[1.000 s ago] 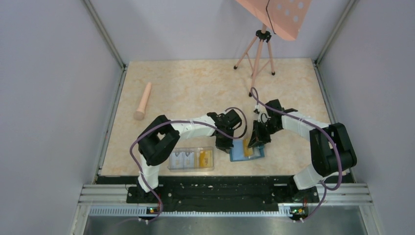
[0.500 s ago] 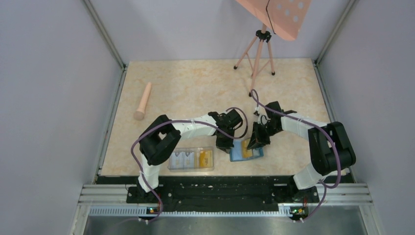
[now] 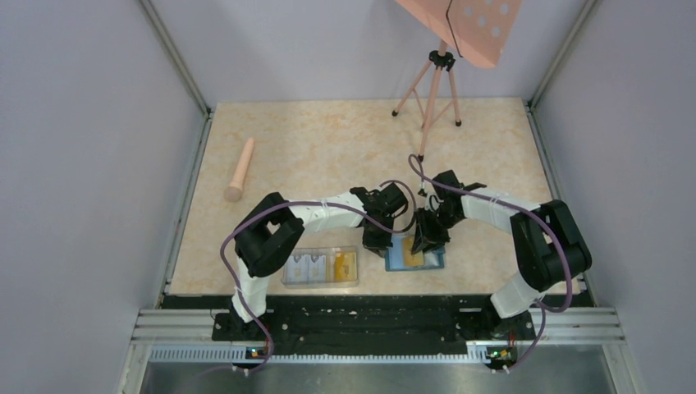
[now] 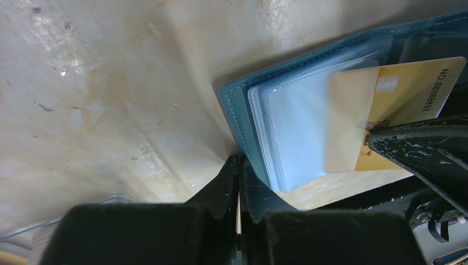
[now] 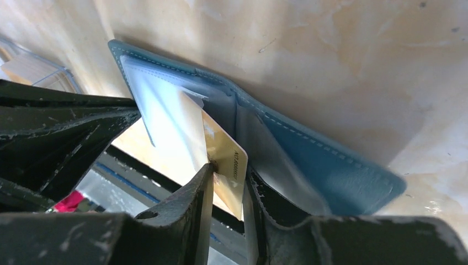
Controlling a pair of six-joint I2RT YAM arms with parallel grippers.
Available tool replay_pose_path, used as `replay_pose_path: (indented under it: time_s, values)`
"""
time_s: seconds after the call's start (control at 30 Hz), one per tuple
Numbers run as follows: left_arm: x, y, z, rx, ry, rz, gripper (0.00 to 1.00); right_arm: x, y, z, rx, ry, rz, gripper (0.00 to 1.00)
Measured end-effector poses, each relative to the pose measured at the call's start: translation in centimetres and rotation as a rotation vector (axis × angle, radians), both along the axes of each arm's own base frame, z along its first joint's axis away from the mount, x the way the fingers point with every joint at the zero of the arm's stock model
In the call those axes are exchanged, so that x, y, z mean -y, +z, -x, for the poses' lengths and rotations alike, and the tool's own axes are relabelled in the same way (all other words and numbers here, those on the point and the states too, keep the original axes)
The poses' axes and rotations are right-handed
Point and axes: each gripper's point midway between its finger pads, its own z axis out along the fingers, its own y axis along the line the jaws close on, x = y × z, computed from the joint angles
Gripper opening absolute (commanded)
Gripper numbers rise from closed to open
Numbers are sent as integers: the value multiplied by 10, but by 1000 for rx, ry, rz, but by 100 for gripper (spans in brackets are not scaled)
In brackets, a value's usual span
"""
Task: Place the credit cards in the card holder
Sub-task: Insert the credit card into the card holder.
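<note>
The teal card holder lies open on the table between my two grippers. Its clear inner pockets face up. My right gripper is opening around a yellow credit card, whose far end sits inside a clear pocket of the card holder. The card's printed end sticks out to the right. My left gripper is shut, and its tips rest against the holder's left cover edge. In the top view the left gripper is at the holder's left side.
A clear plastic box with several more cards stands left of the holder, near the table's front edge. A pink cylinder lies at the far left. A pink tripod stands at the back.
My right gripper has lowered a little with the yellow card and started to open. The left gripper has stayed put.
</note>
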Motion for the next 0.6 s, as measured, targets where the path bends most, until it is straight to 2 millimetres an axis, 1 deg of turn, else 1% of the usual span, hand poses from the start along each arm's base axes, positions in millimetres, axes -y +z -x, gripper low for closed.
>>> replay_pose_path:
  time_s: [0.1,0.2,0.3,0.47,0.5,0.53,0.6]
  values:
    - [0,0,0,0,0,0,2,2,-1,1,6,6,53,40]
    - [0,0,0,1,0,1,2,3,-1,2,9,11,98,48]
    - [1,0,0,0,-1,1,2,2,0,3,17,15,121,55]
    - [1,0,0,-1,-1,3,2,6,2,5,30,10,161,61]
    - [1,0,0,-1,-1,4,2,7,2,5,31,7,166,68]
    - [2,0,1,-2,-2,4,2,8,2,5,34,5,173,71]
    - [2,0,1,-2,-2,5,2,10,5,5,43,-5,183,73]
